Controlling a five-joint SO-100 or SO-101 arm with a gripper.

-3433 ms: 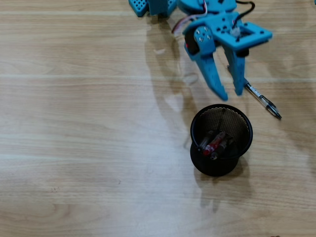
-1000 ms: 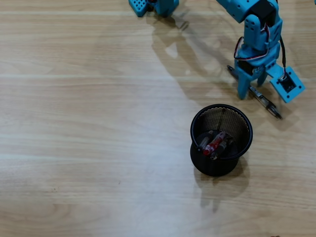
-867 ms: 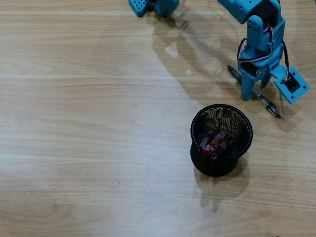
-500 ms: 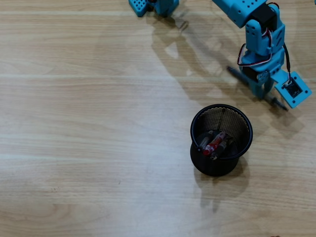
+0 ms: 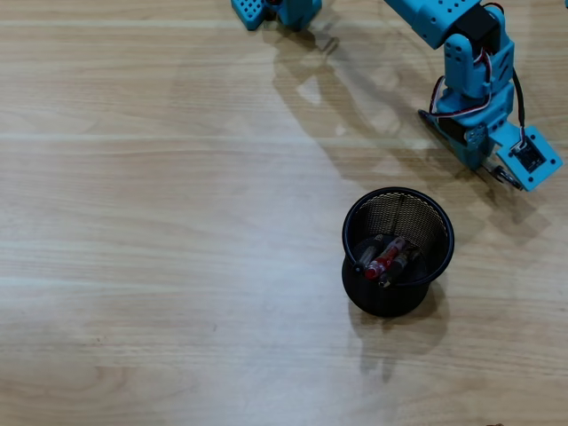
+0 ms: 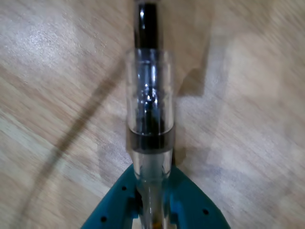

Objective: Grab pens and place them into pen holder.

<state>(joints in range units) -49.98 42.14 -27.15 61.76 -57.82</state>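
Note:
My blue gripper is at the right of the overhead view, up and to the right of the pen holder, a round black wire-mesh cup. In the wrist view the gripper is shut on a clear pen with a black inside, which points straight away from the jaws just above the wood. From overhead the gripper covers most of that pen; only its two ends peek out, one beside the wrist camera and the other at the gripper's upper left. Several pens, one of them red, lie inside the cup.
The arm's blue base sits at the top edge of the overhead view. The wooden table stretches left and below the cup with nothing else on it.
The gripper swung right from above the cup, came down over the pen lying on the table and shut on it. The pen now sits mostly hidden under the gripper.

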